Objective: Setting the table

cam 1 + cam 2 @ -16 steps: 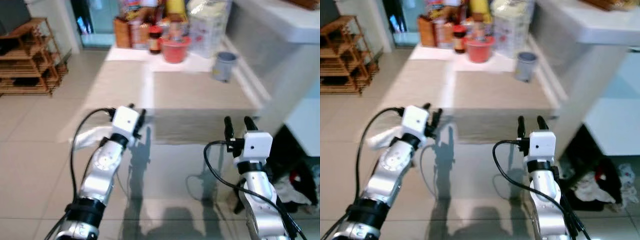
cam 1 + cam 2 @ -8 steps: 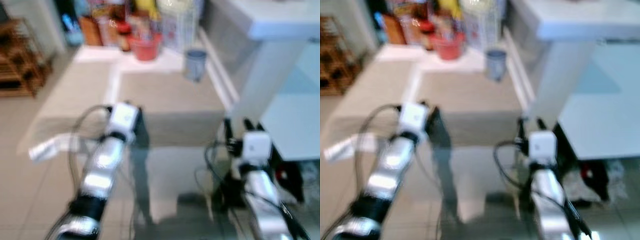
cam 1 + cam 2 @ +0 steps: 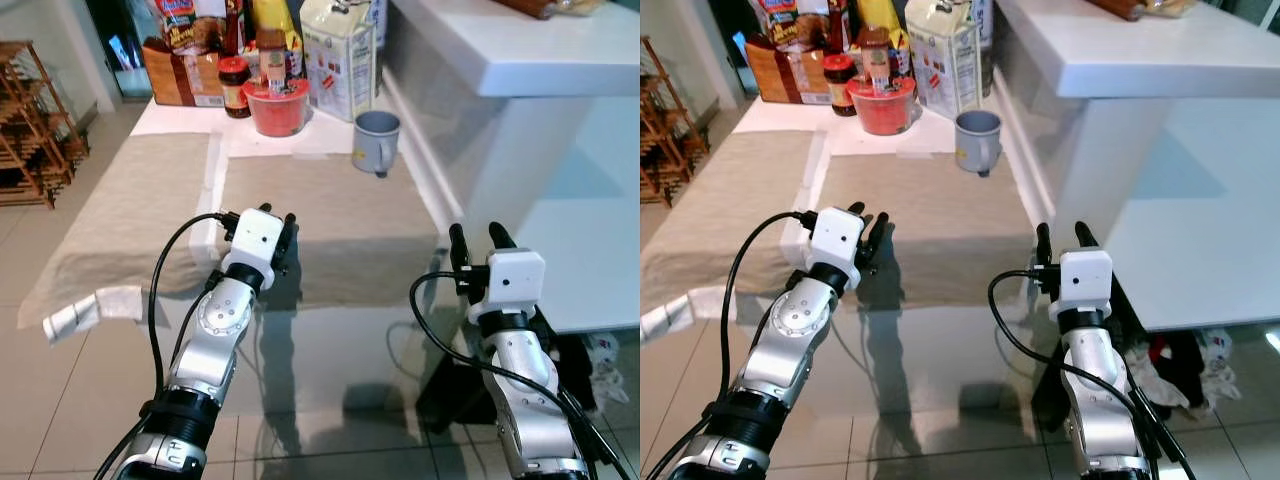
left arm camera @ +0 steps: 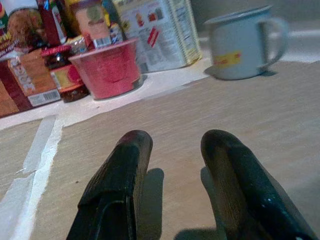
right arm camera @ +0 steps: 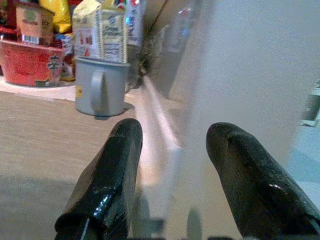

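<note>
The fingers of the left gripper point(image 4: 172, 185) are apart and hold nothing; they hover just above the near edge of a beige placemat point(image 3: 320, 215), pointing toward the far end of the table. The fingers of the right gripper point(image 5: 182, 175) are apart too and empty, raised near the right edge of the white table point(image 3: 330, 340), close to the white counter point(image 3: 520, 50). I judge that both arms are held forward and ready because no item is picked yet; the robot seems to be approaching the table to choose something.

The things for the setting stand at the far end. A grey mug point(image 3: 377, 141) stands upright at the far right corner of the placemat, with its handle to the side. Just beyond it are a red bowl point(image 3: 276, 106), a dark jar point(image 3: 234, 73), a milk carton point(image 3: 339, 57) and a brown box point(image 3: 182, 70), grouped close together on a white mat. A second beige placemat point(image 3: 130, 215) lies to the left, and a piece of white paper point(image 3: 90, 310) hangs at its near corner.

The table top is white and the arms cast shadows on it. The floor has pale tiles, and a wooden rack point(image 3: 30, 120) stands at the far left.
</note>
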You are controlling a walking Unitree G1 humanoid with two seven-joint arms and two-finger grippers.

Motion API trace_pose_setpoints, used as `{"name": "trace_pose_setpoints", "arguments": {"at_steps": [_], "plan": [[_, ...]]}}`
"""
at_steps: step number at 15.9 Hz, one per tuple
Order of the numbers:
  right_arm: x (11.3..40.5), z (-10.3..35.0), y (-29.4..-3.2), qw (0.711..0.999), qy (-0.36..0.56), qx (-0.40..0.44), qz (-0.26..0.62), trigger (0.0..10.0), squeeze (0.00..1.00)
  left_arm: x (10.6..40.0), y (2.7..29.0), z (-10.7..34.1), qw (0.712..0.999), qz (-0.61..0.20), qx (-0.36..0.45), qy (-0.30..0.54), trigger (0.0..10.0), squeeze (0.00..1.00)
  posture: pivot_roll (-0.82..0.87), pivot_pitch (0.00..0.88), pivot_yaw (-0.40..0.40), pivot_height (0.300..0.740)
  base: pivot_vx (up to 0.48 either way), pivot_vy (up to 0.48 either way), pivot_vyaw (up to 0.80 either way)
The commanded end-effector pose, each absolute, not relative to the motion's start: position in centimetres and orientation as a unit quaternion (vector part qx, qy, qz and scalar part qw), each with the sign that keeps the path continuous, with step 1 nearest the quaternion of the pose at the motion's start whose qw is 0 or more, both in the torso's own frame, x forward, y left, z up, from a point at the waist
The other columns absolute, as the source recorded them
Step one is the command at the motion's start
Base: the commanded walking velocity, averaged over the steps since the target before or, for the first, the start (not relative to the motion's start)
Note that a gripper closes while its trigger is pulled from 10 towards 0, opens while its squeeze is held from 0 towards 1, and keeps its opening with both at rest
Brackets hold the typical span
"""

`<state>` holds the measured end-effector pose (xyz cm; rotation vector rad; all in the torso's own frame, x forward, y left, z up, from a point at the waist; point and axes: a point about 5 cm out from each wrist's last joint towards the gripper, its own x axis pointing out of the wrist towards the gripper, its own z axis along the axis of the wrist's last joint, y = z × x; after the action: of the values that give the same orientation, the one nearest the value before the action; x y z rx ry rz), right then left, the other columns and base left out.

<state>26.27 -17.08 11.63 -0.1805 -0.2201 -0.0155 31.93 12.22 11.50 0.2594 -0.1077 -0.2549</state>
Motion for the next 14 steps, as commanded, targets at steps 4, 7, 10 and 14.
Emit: {"name": "trace_pose_setpoints", "arguments": {"at_steps": [4, 7, 10, 14], "plan": [[26.5, 11.8, -16.6, 0.990, -0.108, -0.087, 0.009, 10.0, 0.00, 31.9, 12.7, 12.2, 0.984, -0.102, 0.126, -0.072, 10.0, 0.00, -0.02, 0.000, 0.010, 0.740, 0.221, 0.000, 0.00], [26.5, 11.9, -16.4, 0.990, -0.109, -0.081, 0.020, 10.0, 0.00, 32.0, 12.7, 12.2, 0.984, -0.100, 0.126, -0.073, 10.0, 0.00, -0.02, 0.000, 0.010, 0.740, 0.000, 0.000, 0.00], [27.0, 11.9, -15.7, 0.992, -0.099, -0.066, 0.046, 10.0, 0.00, 32.1, 12.7, 12.3, 0.984, -0.093, 0.131, -0.074, 10.0, 0.00, -0.02, 0.000, 0.010, 0.740, 0.000, 0.000, 0.00], [28.6, 12.1, -16.0, 0.993, -0.085, -0.059, 0.049, 10.0, 0.00, 32.1, 12.6, 12.4, 0.984, -0.094, 0.131, -0.076, 10.0, 0.00, -0.01, 0.000, 0.015, 0.740, 0.000, 0.000, 0.00]]}}
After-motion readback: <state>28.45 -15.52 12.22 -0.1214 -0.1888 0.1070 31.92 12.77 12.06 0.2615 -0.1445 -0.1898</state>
